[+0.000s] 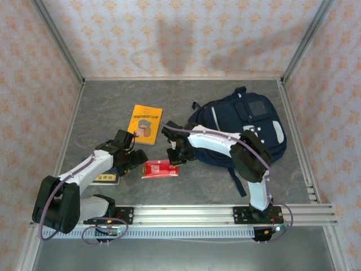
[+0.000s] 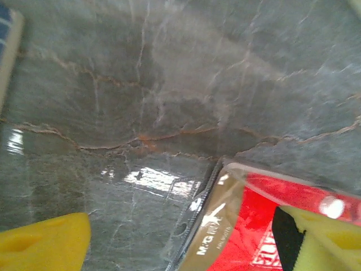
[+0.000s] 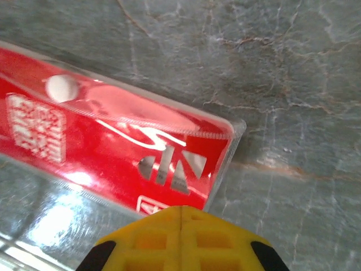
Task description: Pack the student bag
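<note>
The student bag [image 1: 242, 127], a dark navy backpack with a white front patch, lies at the right of the table. A red stationery packet in clear plastic [image 1: 159, 169] lies flat between my two grippers. My left gripper [image 1: 135, 162] stands open at the packet's left end. In the left wrist view one yellow finger [image 2: 321, 237] hangs over the red packet [image 2: 254, 231] and the other [image 2: 45, 245] over bare table. My right gripper [image 3: 180, 234] is shut, fingertips pressed together at the right end of the packet [image 3: 113, 141]. Whether that end is pinched does not show.
An orange book [image 1: 145, 124] lies flat behind the left gripper. A dark flat item [image 1: 105, 178] rests under the left arm. The right arm [image 1: 220, 144] reaches across in front of the bag. A metal rail [image 1: 225, 213] runs along the near edge.
</note>
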{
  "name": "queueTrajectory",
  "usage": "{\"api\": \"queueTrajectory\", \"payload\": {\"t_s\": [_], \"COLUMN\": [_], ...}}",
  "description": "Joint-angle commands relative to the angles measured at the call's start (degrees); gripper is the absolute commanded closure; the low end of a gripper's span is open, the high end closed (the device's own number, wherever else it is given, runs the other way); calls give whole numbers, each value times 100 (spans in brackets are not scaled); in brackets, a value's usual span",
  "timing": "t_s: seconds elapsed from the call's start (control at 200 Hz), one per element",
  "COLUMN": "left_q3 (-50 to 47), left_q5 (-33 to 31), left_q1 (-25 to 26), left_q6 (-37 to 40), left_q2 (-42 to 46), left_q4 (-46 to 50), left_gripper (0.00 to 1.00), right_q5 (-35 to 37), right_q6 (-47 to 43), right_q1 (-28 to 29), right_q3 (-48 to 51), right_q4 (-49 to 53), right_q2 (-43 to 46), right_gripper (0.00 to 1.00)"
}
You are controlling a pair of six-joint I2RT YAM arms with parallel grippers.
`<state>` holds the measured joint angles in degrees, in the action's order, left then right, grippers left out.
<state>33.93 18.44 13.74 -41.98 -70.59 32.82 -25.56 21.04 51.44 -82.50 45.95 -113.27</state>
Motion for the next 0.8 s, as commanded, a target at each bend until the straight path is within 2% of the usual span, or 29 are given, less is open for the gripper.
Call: {"api": "queueTrajectory", "payload": {"t_s": [0.0,0.435,0.796], "left_q3": [-149,-395,-352], "left_q5": [267,1136,1411], "left_q1": [-27,-27,-29], "left_q6": [72,-99,-17], "left_q2": [-48,-308,231], "left_q4": [-445,-1393,-1267], "left_gripper": [15,18,19], "right_q5": [-37,122,152], "right_q6": [190,309,265], "right_q1": [41,10,-82], "right_q3": [-26,157,269], "right_q4": [-171,-357,-344], "right_q2": [-201,-752,-917], "right_gripper": [100,100,100]}}
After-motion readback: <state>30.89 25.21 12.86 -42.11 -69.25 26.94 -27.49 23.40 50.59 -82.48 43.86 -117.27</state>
